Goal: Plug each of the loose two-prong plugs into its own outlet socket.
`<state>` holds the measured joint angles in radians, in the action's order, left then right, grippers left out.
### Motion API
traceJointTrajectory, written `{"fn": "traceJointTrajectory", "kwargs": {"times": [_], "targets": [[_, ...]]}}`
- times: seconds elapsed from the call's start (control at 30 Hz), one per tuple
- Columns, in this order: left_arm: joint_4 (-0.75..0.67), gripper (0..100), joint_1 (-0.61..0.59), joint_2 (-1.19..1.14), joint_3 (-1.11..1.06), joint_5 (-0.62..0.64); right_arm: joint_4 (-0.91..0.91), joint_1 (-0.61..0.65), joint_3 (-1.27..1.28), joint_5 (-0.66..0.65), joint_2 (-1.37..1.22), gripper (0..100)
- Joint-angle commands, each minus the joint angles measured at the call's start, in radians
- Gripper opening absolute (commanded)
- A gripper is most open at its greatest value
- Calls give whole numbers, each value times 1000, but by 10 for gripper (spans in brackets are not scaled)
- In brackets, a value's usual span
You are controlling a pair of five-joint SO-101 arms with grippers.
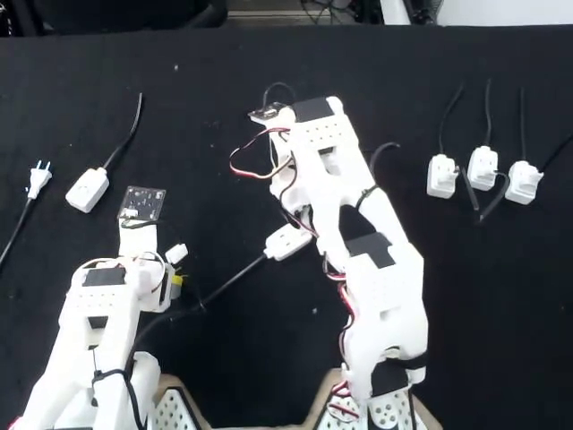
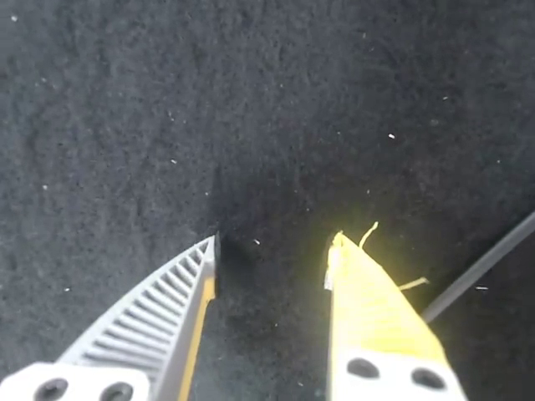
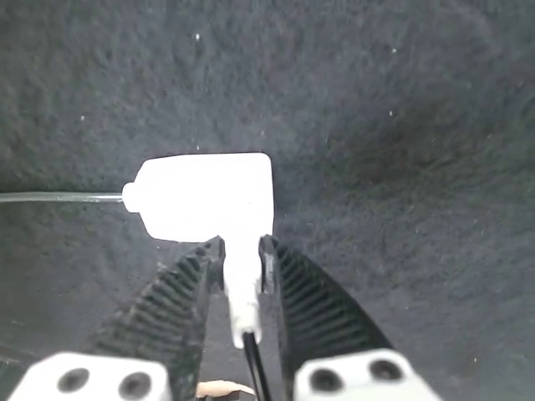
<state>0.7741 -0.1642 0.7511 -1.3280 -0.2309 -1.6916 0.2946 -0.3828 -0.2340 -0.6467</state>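
Observation:
My right gripper [image 3: 242,246] is shut on a small white plug [image 3: 242,288] whose front end meets a white socket block [image 3: 205,196]. In the high view that white pair [image 1: 288,240] lies mid-table under the right arm, with a black cord running toward the front left. My left gripper [image 2: 272,251] is open above bare black cloth, and stands at the front left [image 1: 175,267]. A loose two-prong plug [image 1: 38,177] lies at the far left edge. A free white socket [image 1: 87,190] rests just right of it.
At the right of the black tablecloth [image 1: 224,107], three white socket-and-plug pairs [image 1: 483,170] sit in a row with black cords trailing back. A black cord [image 2: 481,271] crosses the cloth beside the left gripper's yellow finger [image 2: 368,309].

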Motion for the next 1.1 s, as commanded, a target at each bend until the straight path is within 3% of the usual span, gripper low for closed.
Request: {"fn": "traceJointTrajectory", "kwargs": {"times": [0.0,0.13,0.43,1.07], "targets": [[5,212,2,2,5,6,44,37,44,11,-22,11],[5,212,2,2,7,6,69,40,90,11,31,11],[5,212,2,2,7,5,278,38,470,12,369,11],[5,212,2,2,7,6,221,40,410,12,432,11]]}}
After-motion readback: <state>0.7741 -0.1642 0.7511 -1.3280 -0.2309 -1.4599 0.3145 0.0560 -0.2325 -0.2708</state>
